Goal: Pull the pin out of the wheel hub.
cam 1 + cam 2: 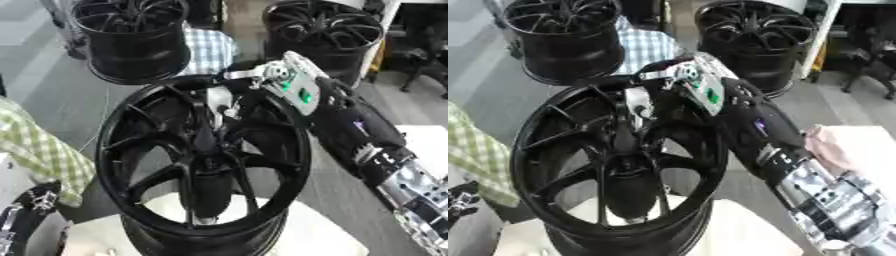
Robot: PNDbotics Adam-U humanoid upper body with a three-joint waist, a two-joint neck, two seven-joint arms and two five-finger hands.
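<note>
Large black multi-spoke alloy wheel hub, standing face-up on a pale rounded bench directly below my head. I judge it heavy, rigid and smooth-painted, so it should stay put while the pin is drawn; its thin spokes leave narrow gaps and crowd any approach to the centre.

My right arm, black with silver joints, comes in from the lower right and crosses the rim on that side. My right hand is lowered among the upper spokes near the centre, pale fingers pointing down; whether they have closed on anything I cannot tell.

The pin cannot be made out as a separate thing; by the hand's position I take it to sit just above the central boss, hidden by fingers and spokes. I expect it to be small, stiff, light and slick, best pinched at its exposed head and drawn straight along its own axis.

Two further black wheel hubs stand behind, one far left, one far right, well apart from the work. A green-checked cloth lies just beside the left rim. My left hand shows dimly at the lower left edge, idle.
</note>
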